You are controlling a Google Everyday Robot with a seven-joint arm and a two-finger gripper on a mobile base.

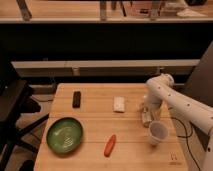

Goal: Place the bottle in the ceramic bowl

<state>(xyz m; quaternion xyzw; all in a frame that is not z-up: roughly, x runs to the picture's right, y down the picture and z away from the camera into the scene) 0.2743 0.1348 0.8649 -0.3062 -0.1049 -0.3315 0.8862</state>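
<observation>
The small pale bottle (146, 119) stands upright on the right side of the wooden table (95, 117), just left of and behind a translucent white cup (158, 133). My gripper (145, 111) hangs straight down over the bottle from the white arm that reaches in from the right. Its jaws are open around the bottle's top, which they partly hide. The green ceramic bowl (65, 135) sits empty at the table's front left, well away from the gripper.
An orange carrot-like object (110, 144) lies between the bowl and the cup. A flat white block (119, 104) lies mid-table and a black oblong object (77, 98) at the back left. A dark chair (12, 107) stands left of the table.
</observation>
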